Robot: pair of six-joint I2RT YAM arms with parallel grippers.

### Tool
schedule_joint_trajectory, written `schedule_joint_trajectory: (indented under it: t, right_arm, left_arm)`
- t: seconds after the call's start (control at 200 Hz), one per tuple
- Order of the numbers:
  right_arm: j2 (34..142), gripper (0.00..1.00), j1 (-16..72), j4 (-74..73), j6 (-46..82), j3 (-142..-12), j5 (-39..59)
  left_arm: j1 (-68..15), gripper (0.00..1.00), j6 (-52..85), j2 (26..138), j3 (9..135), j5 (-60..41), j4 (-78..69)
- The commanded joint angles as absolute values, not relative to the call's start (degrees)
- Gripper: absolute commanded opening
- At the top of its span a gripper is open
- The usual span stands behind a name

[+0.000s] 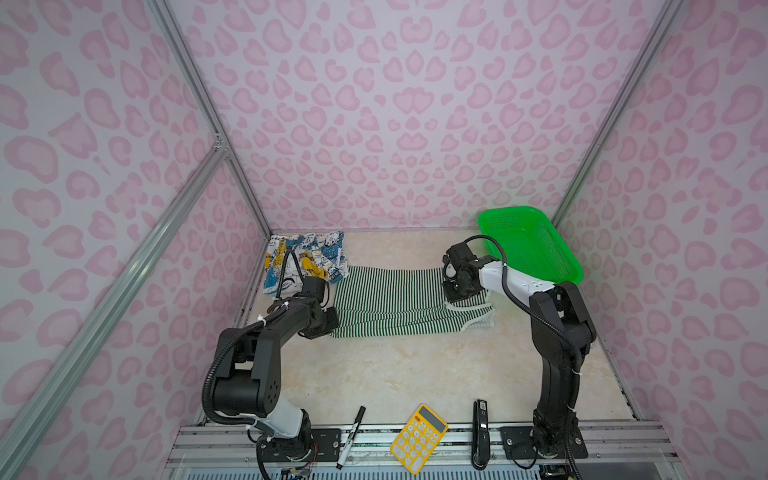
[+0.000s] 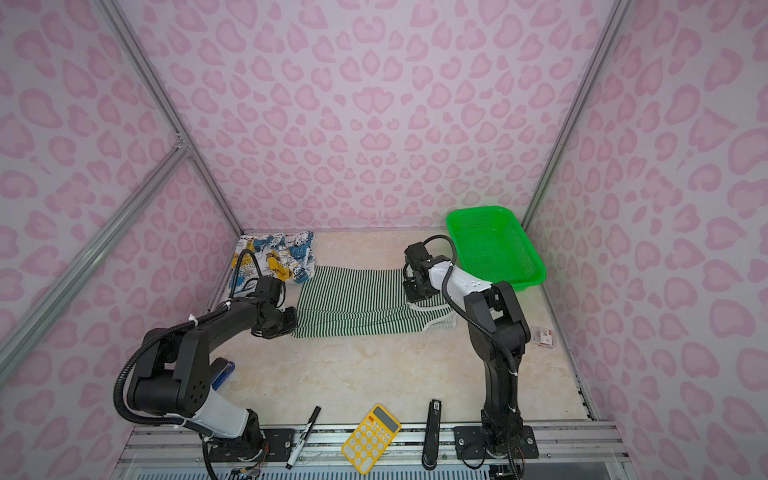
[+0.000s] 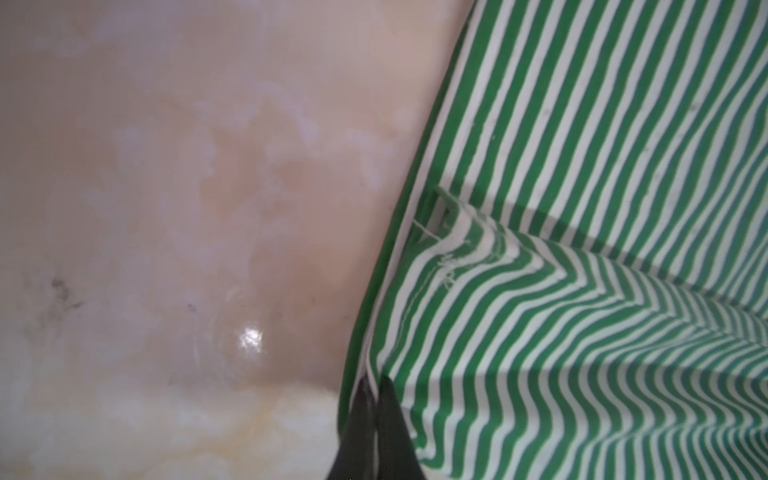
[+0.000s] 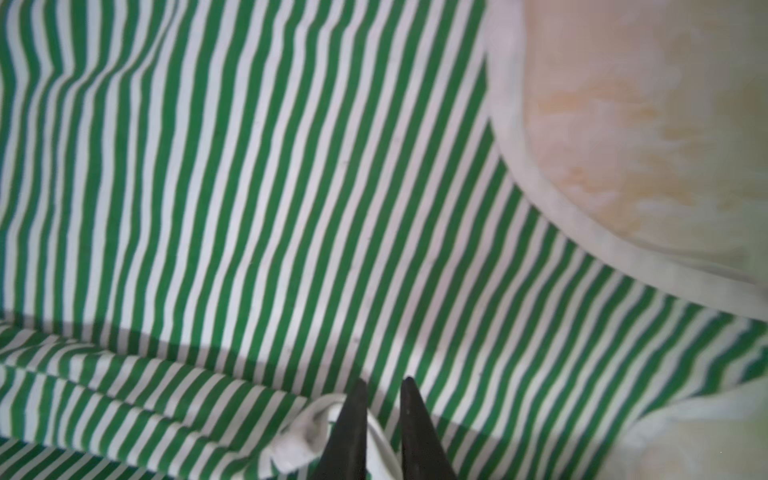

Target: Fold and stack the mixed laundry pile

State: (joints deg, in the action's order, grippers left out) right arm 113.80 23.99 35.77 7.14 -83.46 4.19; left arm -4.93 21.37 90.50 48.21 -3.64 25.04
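Observation:
The striped garment [image 1: 395, 299] [image 2: 357, 303] lies at mid-table with its near part folded over onto the rest, with white trim at its right end. The printed white, blue and yellow garment [image 1: 307, 257] [image 2: 274, 257] lies crumpled at the back left, touching the striped one's far-left corner. My left gripper [image 1: 332, 328] [image 3: 376, 380] is shut on the striped garment's [image 3: 582, 208] near-left edge. My right gripper [image 1: 455, 297] [image 4: 384, 382] is down on the garment's [image 4: 249, 187] right part. Its jaws stand narrowly apart, and a fold of white trim [image 4: 316, 424] lies between and beside them.
A bright green basket [image 1: 532, 245] [image 2: 498, 245] stands at the back right, just behind the right arm. A marker [image 1: 351, 436], a yellow calculator [image 1: 419, 436] and a black bar-shaped tool [image 1: 481, 432] lie along the front edge. A small packet [image 2: 545, 336] lies by the right wall.

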Motion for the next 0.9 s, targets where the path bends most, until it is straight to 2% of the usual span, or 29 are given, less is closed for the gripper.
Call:
schedule_joint_trajectory:
  t: [0.0,0.07,0.225,0.425,0.615,0.695,0.77,0.895]
  right_arm:
    - [111.33,0.28,24.14,36.47,8.65,-82.37,0.95]
    - [107.97,0.32,24.17,36.53,8.49,-80.11,1.44]
    - [103.37,0.29,25.2,36.84,4.6,-76.06,12.18]
    - [107.64,0.2,28.48,36.81,4.51,-75.31,17.04]
    - [113.47,0.16,28.92,31.36,9.14,-77.76,15.59]
    - [116.16,0.18,28.26,30.88,12.09,-80.67,11.5]
    - [117.65,0.26,27.69,32.7,13.99,-82.97,7.21]
    - [113.05,0.36,27.43,34.75,14.84,-81.31,2.43]
  left_arm:
    - [-4.92,0.03,21.36,89.51,47.88,-3.78,24.21]
    - [-4.89,0.03,21.36,89.49,48.04,-3.88,24.17]
    - [-4.89,0.03,21.37,89.58,48.27,-4.25,24.21]
    - [-4.9,0.03,21.45,89.16,48.25,-4.28,24.26]
    - [-4.92,0.03,21.43,88.81,47.78,-4.13,24.49]
    - [-4.86,0.03,21.49,88.68,47.7,-4.2,24.35]
    - [-4.92,0.03,21.45,88.61,47.57,-4.17,24.54]
    - [-4.84,0.03,21.45,88.56,47.42,-3.82,24.51]
